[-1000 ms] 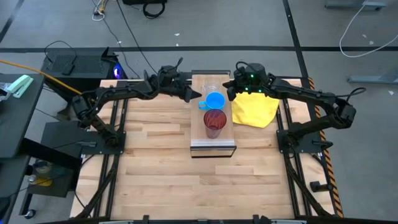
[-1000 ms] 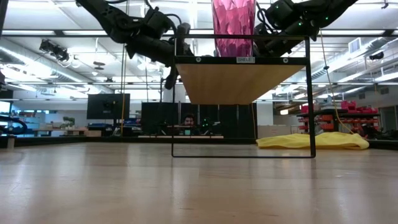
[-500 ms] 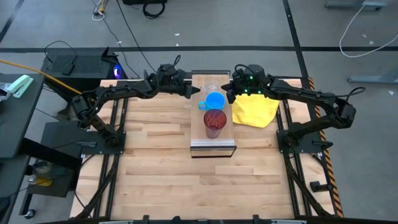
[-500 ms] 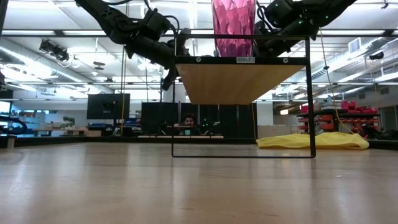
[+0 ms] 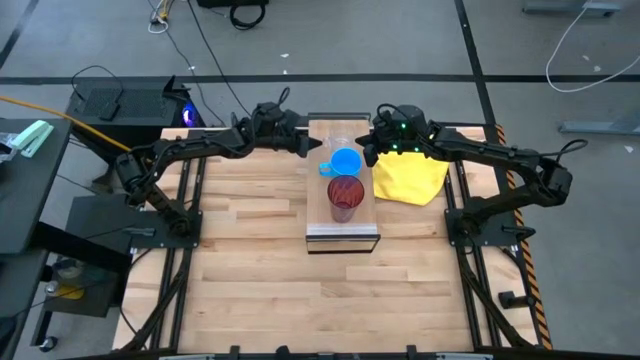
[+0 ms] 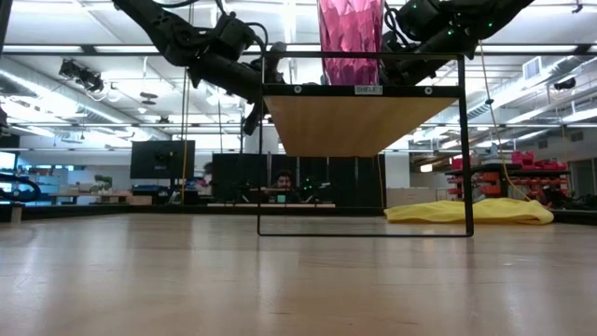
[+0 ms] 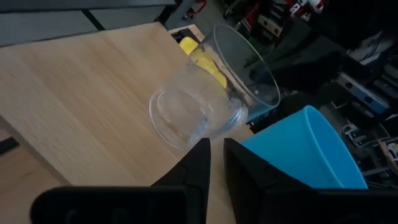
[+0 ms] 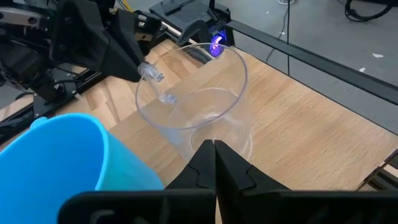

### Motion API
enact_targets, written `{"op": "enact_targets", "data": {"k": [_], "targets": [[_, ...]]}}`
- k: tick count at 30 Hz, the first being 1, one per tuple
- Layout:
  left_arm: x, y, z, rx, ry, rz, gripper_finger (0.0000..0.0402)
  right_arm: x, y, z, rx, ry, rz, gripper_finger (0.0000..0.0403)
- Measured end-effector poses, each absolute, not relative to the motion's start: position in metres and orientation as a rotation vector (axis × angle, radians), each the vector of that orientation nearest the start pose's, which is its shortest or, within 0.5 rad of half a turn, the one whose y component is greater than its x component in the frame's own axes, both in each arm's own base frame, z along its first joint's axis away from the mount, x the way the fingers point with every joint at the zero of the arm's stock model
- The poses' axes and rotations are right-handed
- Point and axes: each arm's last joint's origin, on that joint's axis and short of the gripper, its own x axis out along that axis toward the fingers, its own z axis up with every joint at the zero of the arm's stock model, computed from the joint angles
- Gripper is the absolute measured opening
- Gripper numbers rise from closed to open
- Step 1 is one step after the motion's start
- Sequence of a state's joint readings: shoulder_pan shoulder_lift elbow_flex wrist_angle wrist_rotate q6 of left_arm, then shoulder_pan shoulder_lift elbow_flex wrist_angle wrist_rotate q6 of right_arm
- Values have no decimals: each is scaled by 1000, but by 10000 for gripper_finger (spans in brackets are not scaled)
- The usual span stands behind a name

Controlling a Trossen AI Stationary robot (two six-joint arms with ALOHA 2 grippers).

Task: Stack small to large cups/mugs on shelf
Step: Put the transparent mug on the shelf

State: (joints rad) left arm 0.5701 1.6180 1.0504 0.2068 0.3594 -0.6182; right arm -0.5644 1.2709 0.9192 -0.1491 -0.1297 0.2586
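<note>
The wood-plank tabletop carries a narrow light-wood shelf at its middle, with a grey workshop floor beyond the table's far edge. All three vessels stand in a row on that shelf. Nearest is the tall translucent red tumbler, upright and untouched. Just behind it sits the bright blue mug, its handle turned toward the left arm's side. Farthest back is the tiny clear glass cup, close to the blue mug.

Both grippers crowd that far end. The left gripper reaches in from its side; its wrist view shows the two fingers nearly together, only a slim gap between them, aimed at the base of the clear cup, and whether they touch it cannot be told. The right gripper sits beside the blue mug, by the far edge of the yellow cloth; its fingers are pressed together and hold nothing.

The main risk is judged to be the glass cup: a nudge from narrowly parted tips could tip or slide it into the blue mug or off the shelf's far edge. With both arms converging on one small spot, a collision between them is also possible, and a knock to the mug could in turn jar the tumbler.
</note>
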Motion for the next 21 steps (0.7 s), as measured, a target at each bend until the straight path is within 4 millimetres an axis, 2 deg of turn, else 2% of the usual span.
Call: {"op": "enact_targets", "data": {"k": [21], "targets": [[305,193,256,-779,208,320,51,236,-145,281,386,428,-480,0]]}}
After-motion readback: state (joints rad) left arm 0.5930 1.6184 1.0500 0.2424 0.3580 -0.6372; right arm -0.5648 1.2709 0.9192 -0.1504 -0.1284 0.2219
